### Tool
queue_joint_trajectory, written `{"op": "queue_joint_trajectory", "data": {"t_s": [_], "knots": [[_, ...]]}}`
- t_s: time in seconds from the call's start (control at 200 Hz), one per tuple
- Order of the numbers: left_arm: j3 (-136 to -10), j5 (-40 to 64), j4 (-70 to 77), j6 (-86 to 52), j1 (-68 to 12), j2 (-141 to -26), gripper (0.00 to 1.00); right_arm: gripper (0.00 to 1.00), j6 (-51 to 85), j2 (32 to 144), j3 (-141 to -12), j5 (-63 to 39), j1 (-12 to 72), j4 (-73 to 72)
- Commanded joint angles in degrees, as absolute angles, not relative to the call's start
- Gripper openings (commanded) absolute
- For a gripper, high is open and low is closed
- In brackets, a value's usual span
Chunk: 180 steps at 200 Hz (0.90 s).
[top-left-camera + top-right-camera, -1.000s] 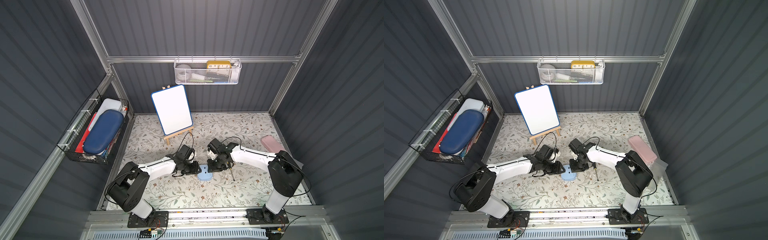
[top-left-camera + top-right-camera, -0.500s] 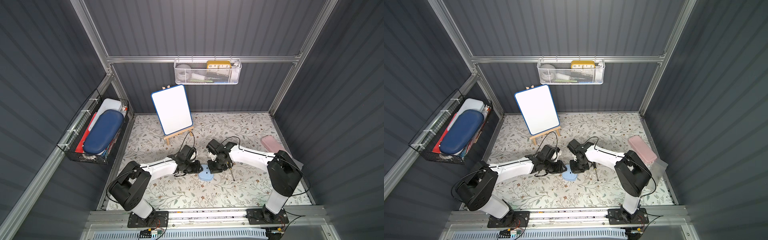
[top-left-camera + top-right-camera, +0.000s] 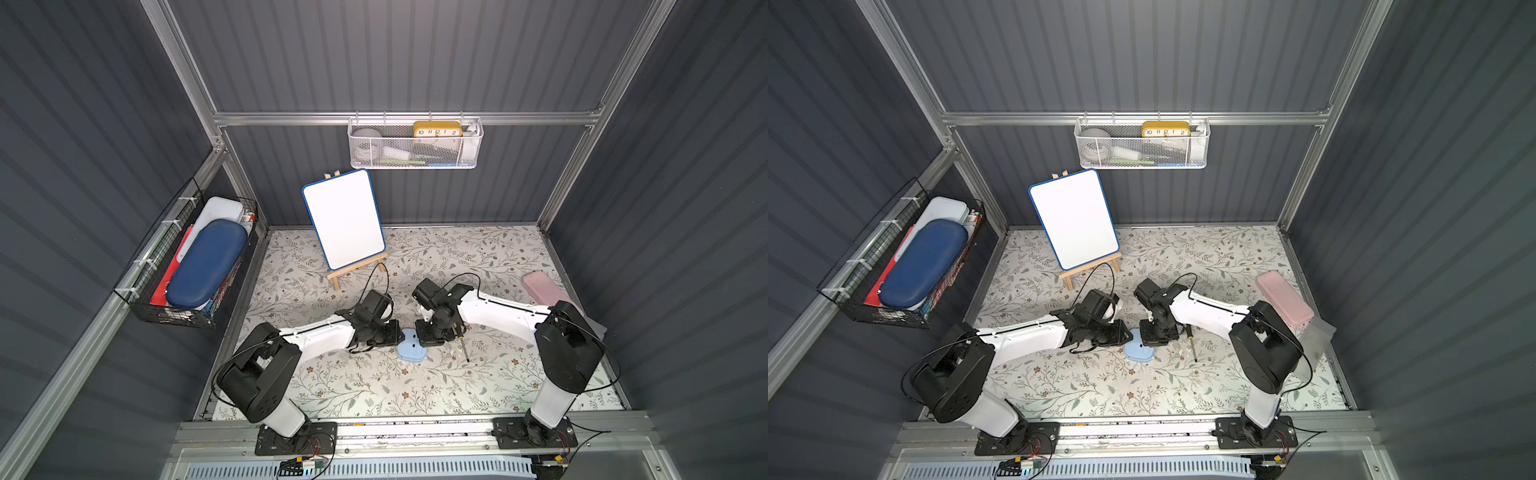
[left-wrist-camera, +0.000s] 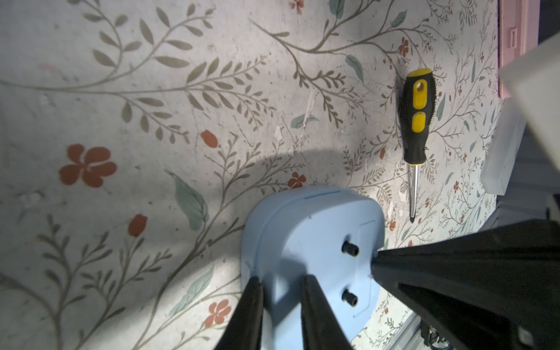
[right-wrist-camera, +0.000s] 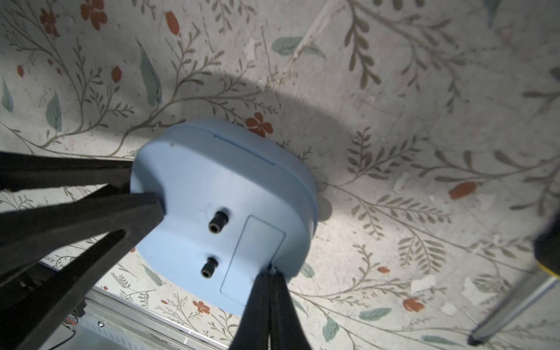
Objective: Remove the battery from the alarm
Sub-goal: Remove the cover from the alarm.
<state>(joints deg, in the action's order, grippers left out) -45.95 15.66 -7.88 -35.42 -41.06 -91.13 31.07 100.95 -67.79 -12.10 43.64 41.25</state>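
Yellow clock point(image 3: 437, 129) point(image 3: 1165, 129) in mesh basket point(image 3: 415, 161) on back wall: black numerals 10, 11, 12, 1, 2 across white dial, legible in both top views. Rest of dial hidden behind basket wall.

Side basket point(image 3: 166, 316) on left wall: coloured print on packs inside, too small to read.

Alarm point(image 5: 194, 181), blue back: faint raised mark beside one knob in right wrist view, not legible.

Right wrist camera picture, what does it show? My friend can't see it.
A light-blue alarm lies face down on a flowery table, its battery cover closed. The right hand, shut, sits at the cover's edge; the left hand straddles the alarm's rim.
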Motion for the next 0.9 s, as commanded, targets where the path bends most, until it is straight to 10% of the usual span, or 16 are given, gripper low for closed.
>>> {"op": "queue_joint_trajectory", "data": {"t_s": [0.0,0.895], "knots": [[-43.94,18.40,-11.95,-35.60,-44.36,-94.97,0.24,0.05,31.35,101.61,-66.24,-13.61,45.18,30.32],[-42.98,16.01,-12.71,-36.16,-44.73,-95.89,0.22,0.02,32.39,96.16,-65.87,-14.77,44.91,28.43]]}}
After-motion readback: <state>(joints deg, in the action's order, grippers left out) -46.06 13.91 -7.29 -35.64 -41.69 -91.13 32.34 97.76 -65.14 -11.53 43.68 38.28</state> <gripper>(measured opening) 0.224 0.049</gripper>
